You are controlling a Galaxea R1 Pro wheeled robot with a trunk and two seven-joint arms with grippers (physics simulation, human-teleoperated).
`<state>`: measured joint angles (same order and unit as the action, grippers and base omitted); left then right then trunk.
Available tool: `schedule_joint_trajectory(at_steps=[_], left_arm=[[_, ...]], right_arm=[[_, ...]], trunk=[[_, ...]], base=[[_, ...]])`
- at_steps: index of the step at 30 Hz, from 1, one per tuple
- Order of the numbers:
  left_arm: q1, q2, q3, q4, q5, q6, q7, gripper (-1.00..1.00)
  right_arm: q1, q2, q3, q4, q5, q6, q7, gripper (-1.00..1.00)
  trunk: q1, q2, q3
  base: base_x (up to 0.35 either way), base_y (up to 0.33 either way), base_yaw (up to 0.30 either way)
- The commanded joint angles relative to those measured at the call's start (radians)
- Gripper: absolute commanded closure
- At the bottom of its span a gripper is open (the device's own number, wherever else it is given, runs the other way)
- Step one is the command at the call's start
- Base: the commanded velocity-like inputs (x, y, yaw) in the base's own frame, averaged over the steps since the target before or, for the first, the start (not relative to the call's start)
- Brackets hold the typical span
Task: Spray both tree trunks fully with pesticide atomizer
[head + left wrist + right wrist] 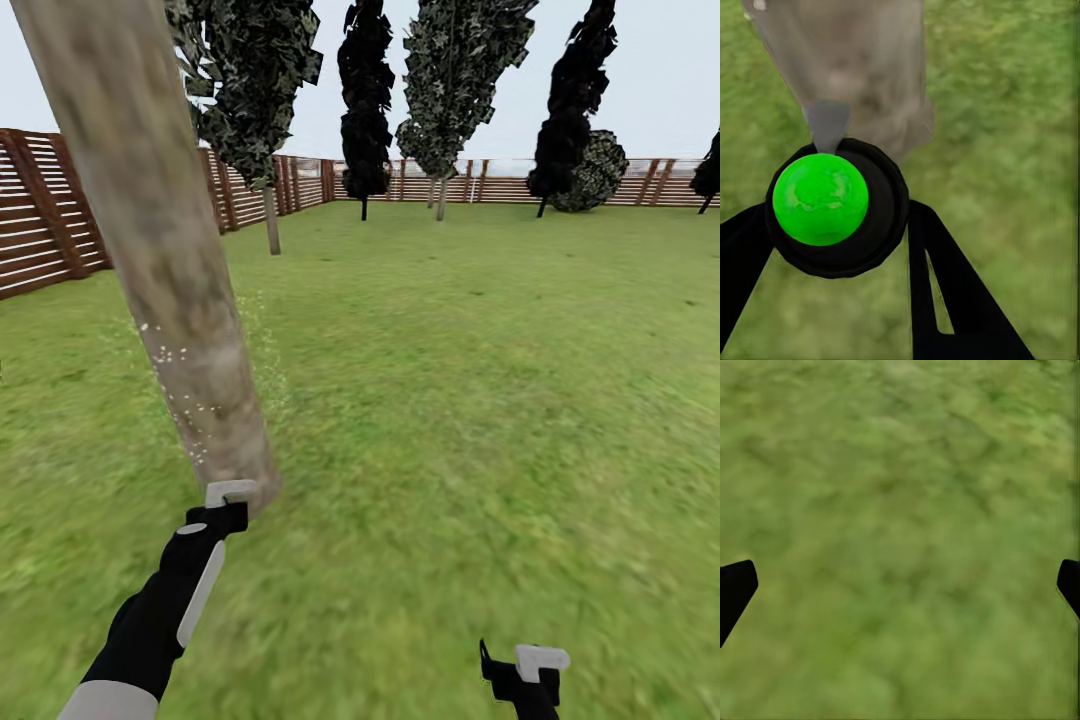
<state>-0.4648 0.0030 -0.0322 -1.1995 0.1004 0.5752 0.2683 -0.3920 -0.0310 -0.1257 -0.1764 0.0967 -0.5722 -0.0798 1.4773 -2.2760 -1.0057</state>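
Observation:
The near tree trunk (pixel 170 270) leans up the left of the head view, with white spray specks on its lower bark. My left gripper (pixel 228 510) is at its base, shut on the pesticide atomizer (pixel 821 199), a black round body with a bright green cap. Its grey nozzle (pixel 827 124) points at the trunk (pixel 855 67) from close by. A second tree (pixel 270 215) with a thin trunk stands farther back by the fence. My right gripper (pixel 522 680) hangs low at the right, open over bare grass (pixel 900 510).
A brown slatted fence (pixel 45 215) runs along the left and the far side. Several dark trees (pixel 365 110) stand along the back fence. Open lawn (pixel 480 380) stretches to the right of the near trunk.

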Motion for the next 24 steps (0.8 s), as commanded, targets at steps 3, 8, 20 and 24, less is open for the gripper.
schedule_joint_trajectory(at_steps=[3, 8, 20, 24], left_arm=[[0.000, -0.001, 0.001, 0.001, -0.002, 0.001, 0.000, 1.00], [-0.003, -0.001, 0.003, 0.063, -0.002, 0.010, 0.022, 1.00], [-0.003, -0.002, 0.003, 0.086, 0.001, 0.012, 0.034, 1.00], [-0.003, -0.003, 0.004, 0.086, 0.004, 0.012, 0.034, 1.00]], right_arm=[[0.000, 0.000, 0.000, 0.000, 0.000, 0.000, 0.000, -1.00], [0.000, 0.000, 0.000, 0.000, 0.003, 0.000, 0.000, -1.00], [0.000, 0.000, 0.000, 0.000, 0.003, 0.000, 0.000, -1.00], [0.000, 0.000, 0.000, 0.000, 0.002, 0.000, 0.000, -1.00]], trunk=[[0.000, 0.000, 0.000], [0.000, 0.000, 0.000], [0.000, 0.000, 0.000], [0.000, 0.000, 0.000]], base=[[0.109, -0.265, 0.207], [0.127, -0.265, 0.274], [0.155, -0.265, 0.276], [0.154, -0.265, 0.053]])
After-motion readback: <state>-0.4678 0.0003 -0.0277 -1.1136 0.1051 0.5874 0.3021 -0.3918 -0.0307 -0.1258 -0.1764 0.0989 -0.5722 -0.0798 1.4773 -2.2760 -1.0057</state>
